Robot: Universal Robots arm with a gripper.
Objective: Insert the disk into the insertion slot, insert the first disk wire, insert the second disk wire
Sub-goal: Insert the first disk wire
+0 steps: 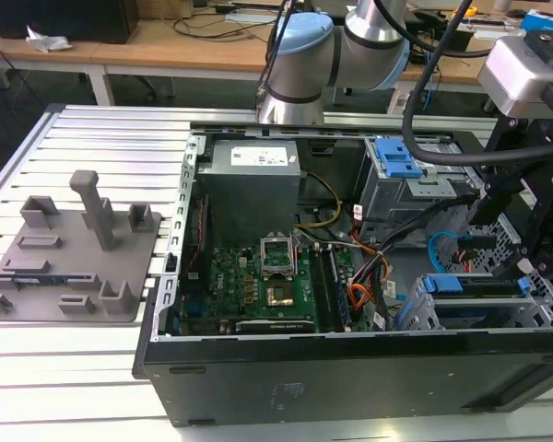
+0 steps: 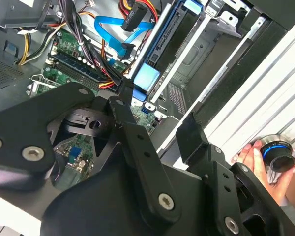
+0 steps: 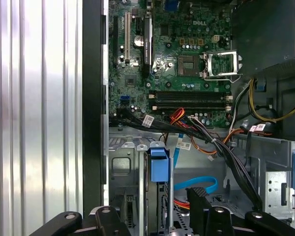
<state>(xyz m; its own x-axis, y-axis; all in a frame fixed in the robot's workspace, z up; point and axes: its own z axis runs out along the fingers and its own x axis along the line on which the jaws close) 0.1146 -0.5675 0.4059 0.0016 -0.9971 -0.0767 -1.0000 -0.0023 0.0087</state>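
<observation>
1. As the disk stands on edge in the first wrist view, it sits inside the insertion slot, with its blue caddy tab toward the motherboard.
2. Second disk wire curls just beside the disk. First disk wire lies near it. Plug seating: cannot tell.
3. Gripper hovers above the disk, released, fingers apart, grasping nothing.
4. Computer case lies open on the slatted counter. Outside it, a person's hand is at a blue-ringed knob.

Blue-caddied disk inside grey slot
</observation>
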